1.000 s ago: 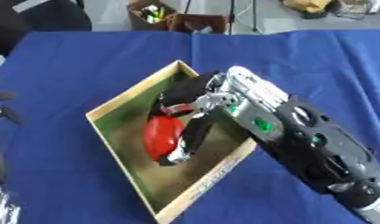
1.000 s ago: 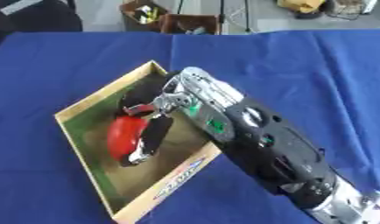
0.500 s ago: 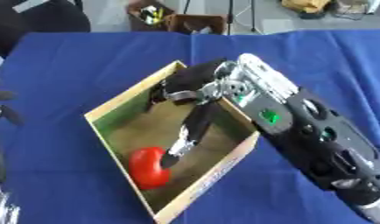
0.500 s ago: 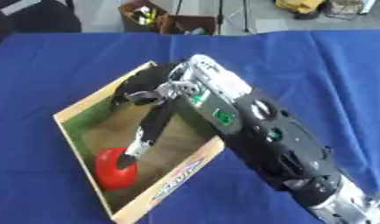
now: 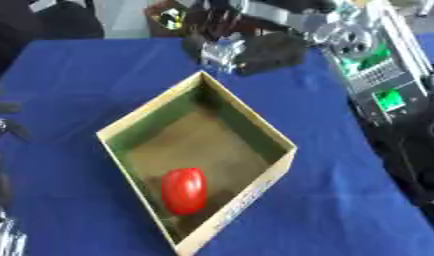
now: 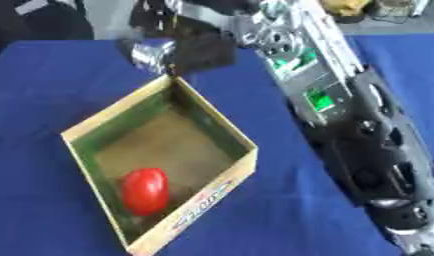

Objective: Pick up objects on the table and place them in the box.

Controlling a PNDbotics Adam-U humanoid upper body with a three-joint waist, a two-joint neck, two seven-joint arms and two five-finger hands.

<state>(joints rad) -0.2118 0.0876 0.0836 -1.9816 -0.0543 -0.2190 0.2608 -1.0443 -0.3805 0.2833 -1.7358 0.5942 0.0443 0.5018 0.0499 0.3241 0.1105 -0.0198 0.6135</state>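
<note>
Lifted clear of the box [image 5: 133, 131] since half a second ago, the robot's right hand [image 5: 242, 52] now hangs past the box's far corner, over the blue table [image 5: 343, 200], with its arm [image 6: 343, 125] running down the right side of the view toward the near edge. The red object [image 5: 184, 190] it carried a second ago lies alone on the box floor, in the near part, close to the near-left wall. It looks like a smooth, oval piece of fruit or vegetable, though what exactly cannot be told. Its long axis runs roughly near to far, tilted slightly.

The hand holds nothing. Its fingers are blurred, and whether they are spread or curled cannot be told from either eye view. The left hand does not clearly show; only dark shapes sit at the left edge.

From the right hand, the red object lies toward the near side and a little left, well apart, with the whole open box between them. The right hand is plainly the nearer of the two to the box. No other loose object shows on the cloth in these views, so the placing step looks done, and any next pick would depend on something lying outside the frame.
</note>
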